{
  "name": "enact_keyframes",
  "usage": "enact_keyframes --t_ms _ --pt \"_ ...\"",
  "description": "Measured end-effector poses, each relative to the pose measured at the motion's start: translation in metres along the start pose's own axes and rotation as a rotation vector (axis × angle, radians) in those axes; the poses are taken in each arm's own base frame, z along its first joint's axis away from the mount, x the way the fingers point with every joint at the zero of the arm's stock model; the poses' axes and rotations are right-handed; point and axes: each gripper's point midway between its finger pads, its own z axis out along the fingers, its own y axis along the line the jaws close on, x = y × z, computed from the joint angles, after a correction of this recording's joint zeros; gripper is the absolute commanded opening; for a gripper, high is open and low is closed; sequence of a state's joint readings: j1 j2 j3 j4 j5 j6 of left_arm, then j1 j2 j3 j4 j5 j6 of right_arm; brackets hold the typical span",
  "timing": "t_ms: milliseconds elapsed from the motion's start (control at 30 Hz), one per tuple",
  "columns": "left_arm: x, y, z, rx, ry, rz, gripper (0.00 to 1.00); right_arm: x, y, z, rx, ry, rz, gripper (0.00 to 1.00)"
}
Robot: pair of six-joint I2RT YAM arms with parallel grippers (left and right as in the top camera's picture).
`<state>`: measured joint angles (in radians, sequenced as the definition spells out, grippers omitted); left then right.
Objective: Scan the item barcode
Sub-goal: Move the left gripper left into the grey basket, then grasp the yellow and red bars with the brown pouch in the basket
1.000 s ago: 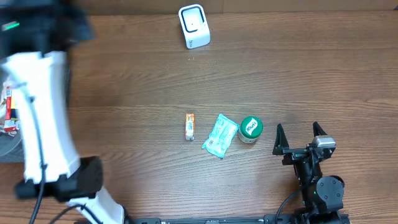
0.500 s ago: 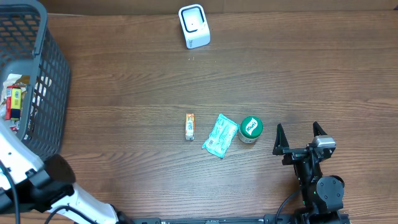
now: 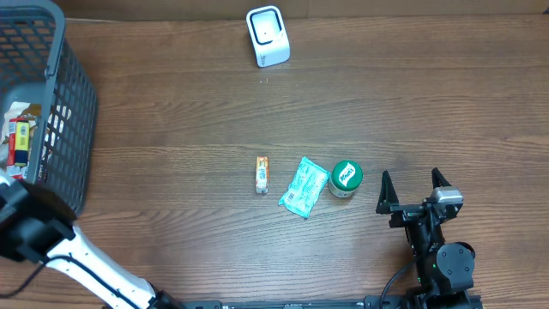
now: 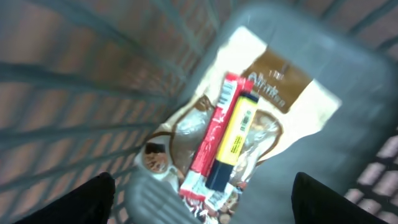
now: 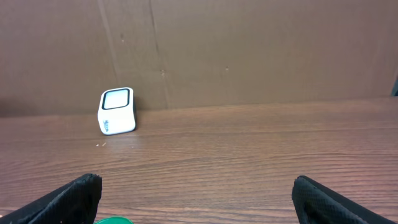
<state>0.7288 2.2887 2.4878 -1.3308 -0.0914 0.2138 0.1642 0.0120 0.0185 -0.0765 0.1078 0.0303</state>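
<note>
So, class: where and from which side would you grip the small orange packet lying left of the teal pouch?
Probably mid-length, across its narrow width, coming straight down from above. The orange packet lies flat, long and slim, with table showing along both long sides, apart from the teal pouch.

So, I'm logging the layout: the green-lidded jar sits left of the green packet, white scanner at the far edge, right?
No, the overhead view shows the jar right of the green packet. The white scanner is at the far edge.
</note>
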Motion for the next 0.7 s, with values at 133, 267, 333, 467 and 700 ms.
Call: enact_keyframes --t_ms 133,267,333,467,700 --pt "0.014 -0.012 0.045 0.067 0.083 0.084 0.83 0.000 0.000 0.000 0.000 0.000 -0.001 1.00" --pt "0.023 -0.022 0.069 0.118 0.123 0.175 0.86 0.000 0.000 0.000 0.000 0.000 -0.001 1.00" --pt "0.027 -0.022 0.076 0.133 0.133 0.209 0.87 0.000 0.000 0.000 0.000 0.000 -0.001 1.00" --pt "0.030 -0.023 0.084 0.150 0.144 0.265 0.90 0.000 0.000 0.000 0.000 0.000 0.000 1.00" --pt "0.043 -0.026 0.098 0.175 0.177 0.351 0.91 0.000 0.000 0.000 0.000 0.000 0.000 1.00"
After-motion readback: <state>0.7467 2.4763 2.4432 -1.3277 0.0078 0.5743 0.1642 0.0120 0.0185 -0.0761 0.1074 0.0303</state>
